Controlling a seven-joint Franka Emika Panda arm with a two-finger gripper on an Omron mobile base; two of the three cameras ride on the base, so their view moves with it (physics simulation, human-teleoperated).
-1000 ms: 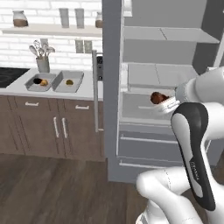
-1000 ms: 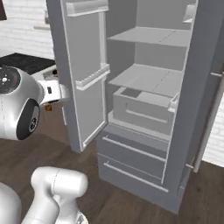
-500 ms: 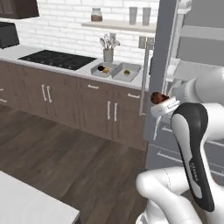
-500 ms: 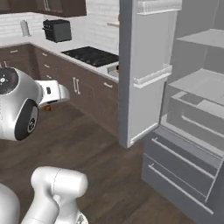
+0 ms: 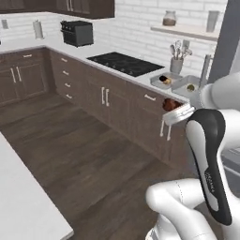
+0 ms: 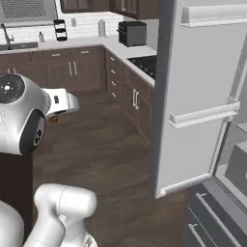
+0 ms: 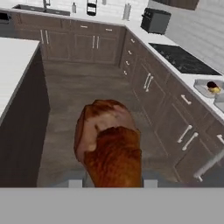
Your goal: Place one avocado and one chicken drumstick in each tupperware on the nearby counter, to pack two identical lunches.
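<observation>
The end effector [image 5: 174, 108] is clamped on the dark reddish-brown chicken drumstick [image 7: 109, 142], which in the hand view bulks up close before the camera, meaty end forward. In the left base view the drumstick is carried in the air in front of the dark cabinets, short of the surface [image 5: 140, 79] and below its edge.

On that surface, just right of the black cooktop [image 5: 125, 63] and in front of the cup of utensils [image 5: 176, 63], sit the two tupperwares side by side. The left tupperware [image 5: 157, 80] holds a near-black avocado [image 5: 162, 78] touching a golden-orange drumstick [image 5: 167, 80], so that lunch looks complete. The right tupperware [image 5: 183, 84] shows an olive-brown avocado [image 5: 190, 87] and, as far as can be made out, nothing else.

Judged from this, three of the four items are placed and only the carried drumstick is left. It presumably belongs in the right tupperware, beside the olive-brown avocado. The refrigerator door [image 6: 198, 91] stands open in the right base view.
</observation>
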